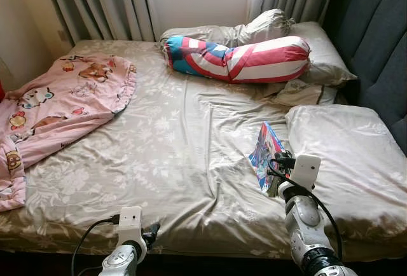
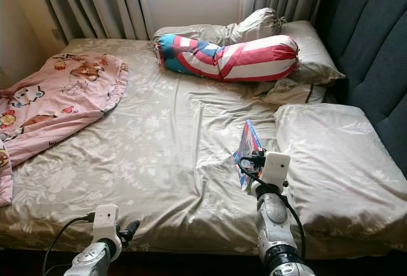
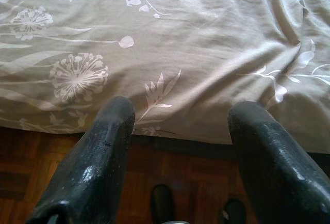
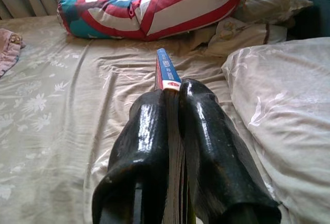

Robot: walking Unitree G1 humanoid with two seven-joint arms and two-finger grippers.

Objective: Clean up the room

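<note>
My right gripper (image 1: 277,169) is shut on a thin colourful book (image 1: 264,151), holding it edge-up just above the beige floral bedsheet (image 1: 172,142), beside a beige pillow (image 1: 343,155). In the right wrist view the book's blue spine (image 4: 166,72) sticks out between the two black fingers (image 4: 147,146). My left gripper (image 1: 152,231) hangs low at the bed's near edge; in the left wrist view its fingers (image 3: 98,157) stand wide apart with nothing between them, over the sheet edge and the wooden floor (image 3: 31,162).
A red, white and blue bolster (image 1: 238,58) lies along the far side of the bed with rumpled pillows (image 1: 318,50) behind it. A pink cartoon blanket (image 1: 57,107) covers the left side and hangs over the edge. Grey curtains (image 1: 102,2) and a dark headboard (image 1: 381,41) border the bed.
</note>
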